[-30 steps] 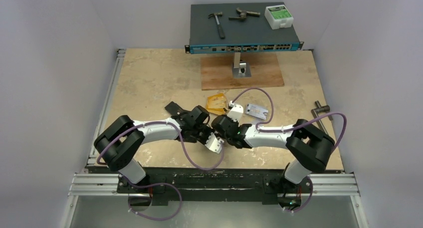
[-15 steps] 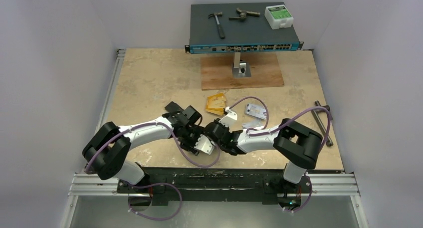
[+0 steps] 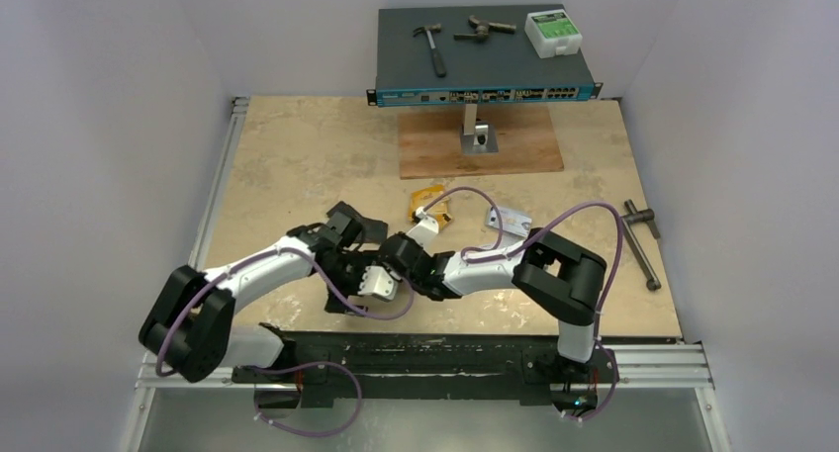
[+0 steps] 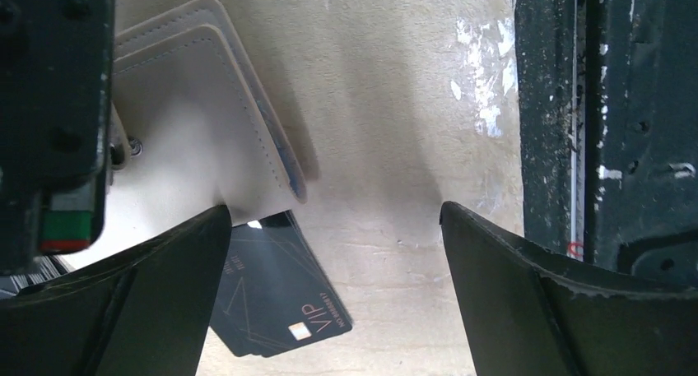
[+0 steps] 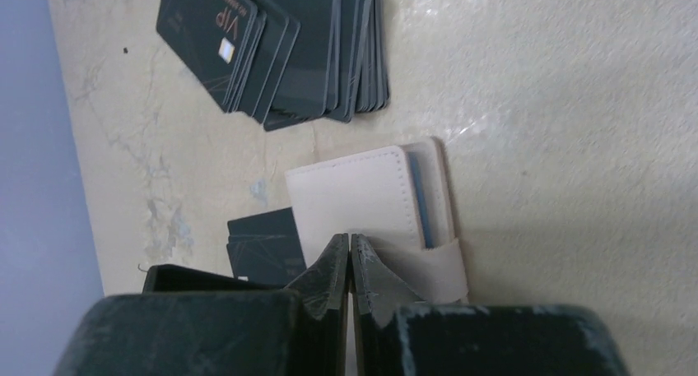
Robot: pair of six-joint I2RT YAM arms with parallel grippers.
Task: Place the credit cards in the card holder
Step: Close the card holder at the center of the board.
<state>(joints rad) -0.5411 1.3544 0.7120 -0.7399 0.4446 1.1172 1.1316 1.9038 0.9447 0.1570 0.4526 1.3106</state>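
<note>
Where the wrists meet in the overhead view, the holder (image 4: 189,121) is hidden. The wrist cameras find it folded flat near the table's (image 3: 297,145) front rail (image 4: 551,104). Left gripper (image 4: 333,220) spread wide, empty, over its corner. Right gripper (image 5: 347,248) pressed together at the tab edge — hold unclear. Black card (image 4: 276,302) half under it. Gold cards (image 3: 428,200) and silver cards (image 3: 510,218) mid-table, cable-crossed. Mottled beige top — grey walls.

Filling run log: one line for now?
left claw: open, empty | right claw: shut, over folded card holder | dark cards: loose beside it
</note>
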